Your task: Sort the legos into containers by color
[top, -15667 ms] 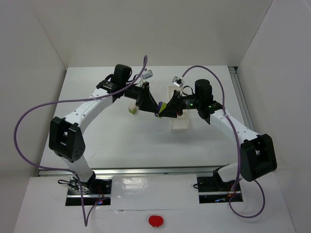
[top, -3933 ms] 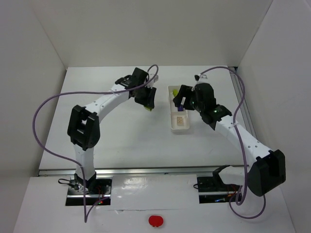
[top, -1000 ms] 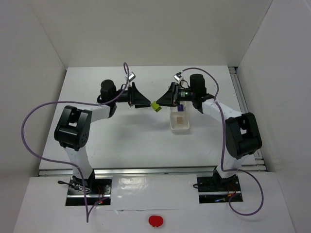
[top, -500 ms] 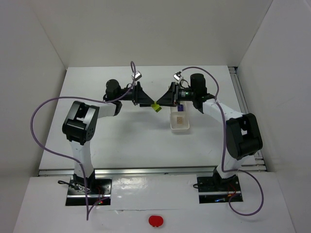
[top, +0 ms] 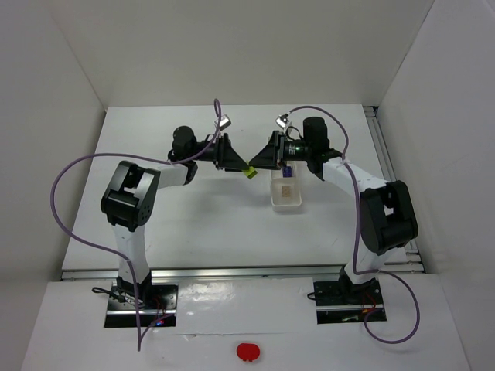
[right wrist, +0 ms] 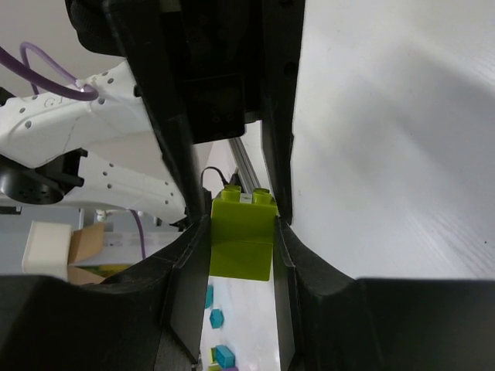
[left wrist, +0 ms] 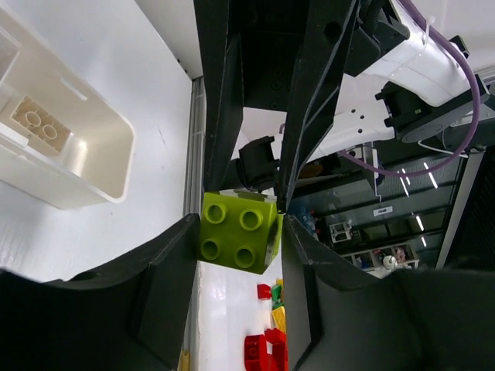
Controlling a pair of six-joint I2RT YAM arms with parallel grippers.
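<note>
The two arms meet nose to nose over the desk (top: pixel 193 224), and the yellow-green brick (top: pixel 249 171) hangs between them in the air, just to the left of the white tray (top: pixel 285 205) and not over it. The right pincer (right wrist: pixel 242 224) is clamped on the brick, a finger flat against each side. The left pincer (left wrist: pixel 240 232) stands about half open with its fingers on either side of the same brick, so close I see no gap, but I can't tell whether they are actually pressing.

That is where I'd worry. If the right one lets go before the left has a real hold, the brick drops to the desk and could bounce anywhere. If both squeeze and either arm moves, the brick could twist or pop out. The four fingertips are crowded around one tiny piece, so a small drift could knock them together.

In the tray, the cream brick (left wrist: pixel 36 124) lies in the nearest compartment and the purple brick (top: pixel 287 171) in the middle one; the far one is partly hidden by the right arm.

The desk is plain matt white, boxed in by white wall panels (top: pixel 62 93). Purple cables (top: pixel 58 193) loop off both arms. A red button (top: pixel 247 352) sits on the front ledge.
</note>
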